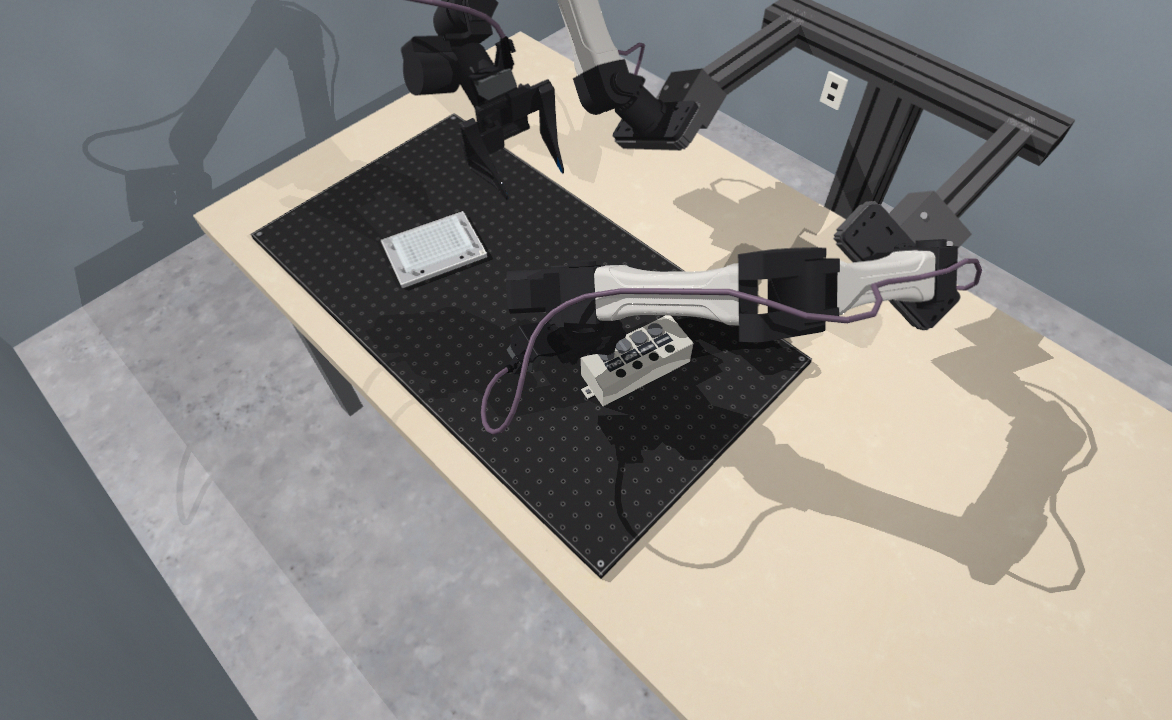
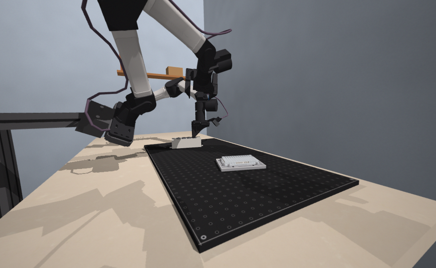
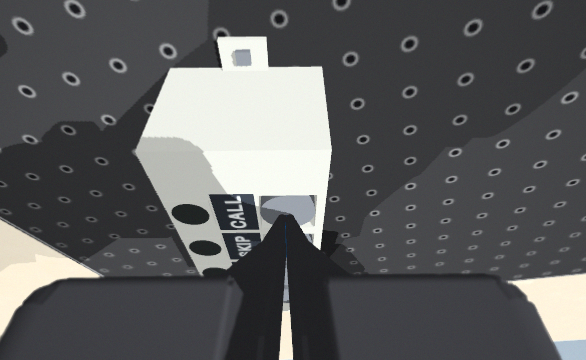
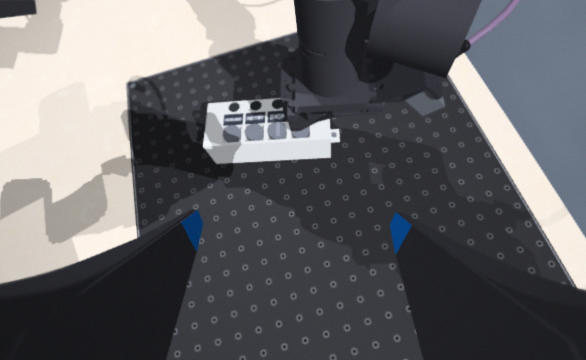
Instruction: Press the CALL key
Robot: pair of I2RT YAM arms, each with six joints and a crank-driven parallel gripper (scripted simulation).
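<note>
The white operator panel point(image 1: 648, 377) point(image 2: 186, 143) point(image 3: 253, 110) point(image 4: 283, 151) sits on the black perforated board. The CALL key point(image 3: 295, 204) is at the panel's end, beside its CALL label point(image 3: 237, 213). My left gripper point(image 2: 194, 136) point(image 3: 286, 220) is shut and empty, its tips at the CALL key; whether they touch it cannot be told. The CALL lamp point(image 3: 190, 214) and SKIP lamp point(image 3: 205, 248) are dark. The other two lamps point(image 4: 234, 107) point(image 4: 255, 105) are dark too. My right gripper point(image 1: 534, 183) point(image 4: 296, 216) is open and empty, well away from the panel.
A white well plate on a tray point(image 1: 434, 248) point(image 2: 241, 162) sits on the black board point(image 1: 518, 465) point(image 2: 262, 200), away from the panel. The left arm point(image 1: 666, 293) reaches above the panel. The board lies on the wooden table point(image 1: 841, 608).
</note>
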